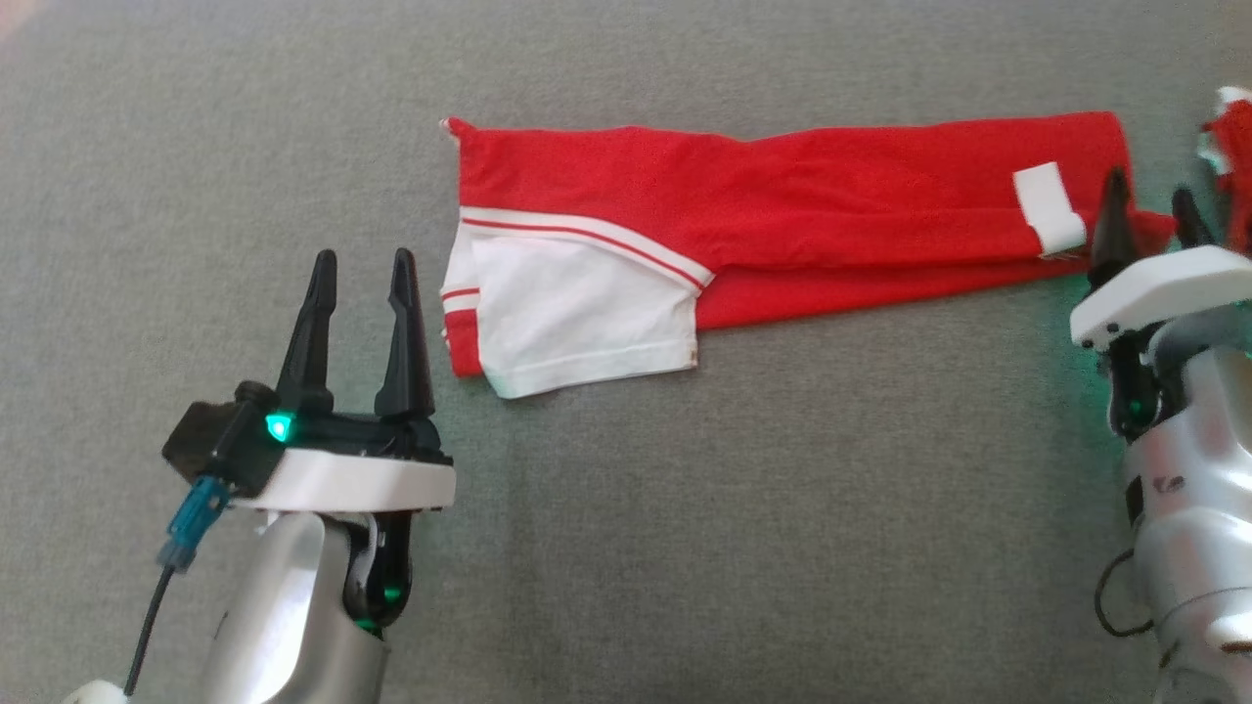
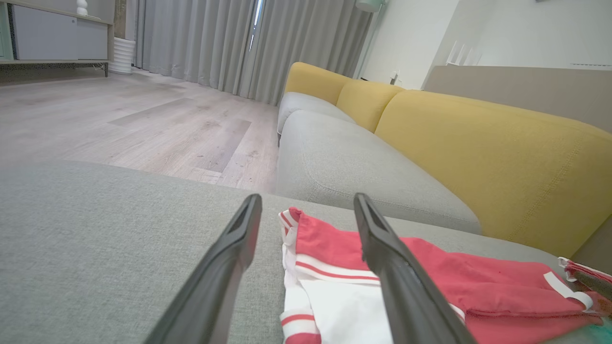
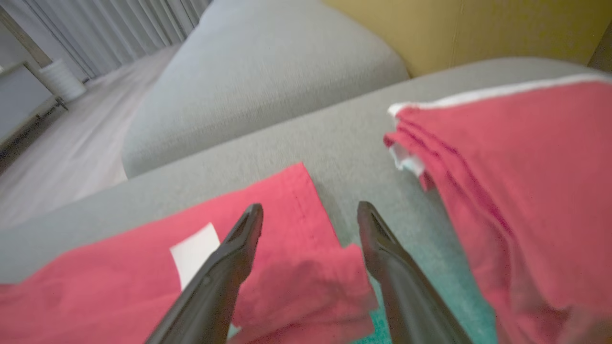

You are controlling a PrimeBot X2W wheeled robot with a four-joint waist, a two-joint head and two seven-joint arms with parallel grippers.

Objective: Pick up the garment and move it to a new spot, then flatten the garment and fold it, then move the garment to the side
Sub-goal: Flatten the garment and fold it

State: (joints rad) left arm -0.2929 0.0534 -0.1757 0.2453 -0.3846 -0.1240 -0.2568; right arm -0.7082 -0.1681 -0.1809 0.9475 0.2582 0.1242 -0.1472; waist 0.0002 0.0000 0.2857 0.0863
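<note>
Garment [image 1: 782, 210] is lying flat across the grey cushion [image 1: 685, 538], folded into a long red strip w/ the white-panel end twd the robot's left. L gripper [image 1: 362, 259] is sitting near that white end, just below and to the left of it, tips apart from the cloth. Its fingers are standing wide, nothing btwn them, touching nothing.

R gripper [image 1: 1149, 188] is hanging over the garment's other end, beside the white patch [image 1: 1049, 205]. Jaws are spread wide here too, gripping nothing. Can't tell if the tips are brushing the fabric.

L wrist view is giving the L gripper [image 2: 308, 198] looking along the garment [image 2: 454, 277] lengthwise, plus room bkgd the head cam isn't catching: yellow sofa back [image 2: 478, 157], wood floor [image 2: 119, 119], grey curtains [image 2: 205, 43].

R wrist view, a bit blurred, is putting the R gripper [image 3: 310, 206] right above a turned-over red corner of the garment [image 3: 119, 282], w/ the white patch [image 3: 196, 248] beside its left finger. It's also showing much more of a second red cloth [image 3: 526, 167] lying apart on the cushion, a mere sliver [image 1: 1234, 147] at the head view's edge.
</note>
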